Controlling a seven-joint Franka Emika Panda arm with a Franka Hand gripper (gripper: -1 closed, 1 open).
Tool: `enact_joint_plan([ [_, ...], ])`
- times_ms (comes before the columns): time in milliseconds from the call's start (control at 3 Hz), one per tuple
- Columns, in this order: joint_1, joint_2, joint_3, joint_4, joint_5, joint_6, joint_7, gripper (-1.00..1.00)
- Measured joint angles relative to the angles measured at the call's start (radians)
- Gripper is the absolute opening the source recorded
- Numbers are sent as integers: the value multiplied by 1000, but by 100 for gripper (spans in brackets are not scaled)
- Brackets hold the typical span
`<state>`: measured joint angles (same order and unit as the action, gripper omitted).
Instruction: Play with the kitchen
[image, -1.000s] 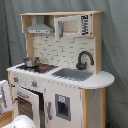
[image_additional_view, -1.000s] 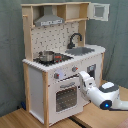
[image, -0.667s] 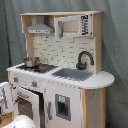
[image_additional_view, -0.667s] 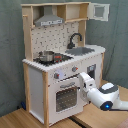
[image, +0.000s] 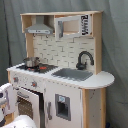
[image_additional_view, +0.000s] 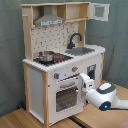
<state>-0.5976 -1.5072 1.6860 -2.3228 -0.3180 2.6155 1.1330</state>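
One tall toy kitchen (image: 60, 75) (image_additional_view: 62, 55) fills both exterior views, standing on a wooden floor (image_additional_view: 20, 119) against a grey curtain (image_additional_view: 10, 55); the white arm's gripper (image_additional_view: 83, 80) sits at its oven door (image_additional_view: 66, 95), whether apart or together I cannot tell; a small steel pot (image_additional_view: 47, 55) rests on the stovetop

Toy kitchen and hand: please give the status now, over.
Hand at the oven door, grip not visible. Toy kitchen upright, small pot on the stovetop, top cupboard door swung open. Nothing in the way.
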Motion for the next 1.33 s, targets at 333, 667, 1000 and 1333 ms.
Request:
enact_joint_plan([
  [333, -49, 0, 33, 0, -35, 51, 52, 100],
  [667, -107, 0, 38, 0, -65, 127, 52, 100],
  [1000, -151, 2, 39, 0, -72, 201, 51, 100],
  [1333, -151, 2, 39, 0, -72, 201, 51, -100],
])
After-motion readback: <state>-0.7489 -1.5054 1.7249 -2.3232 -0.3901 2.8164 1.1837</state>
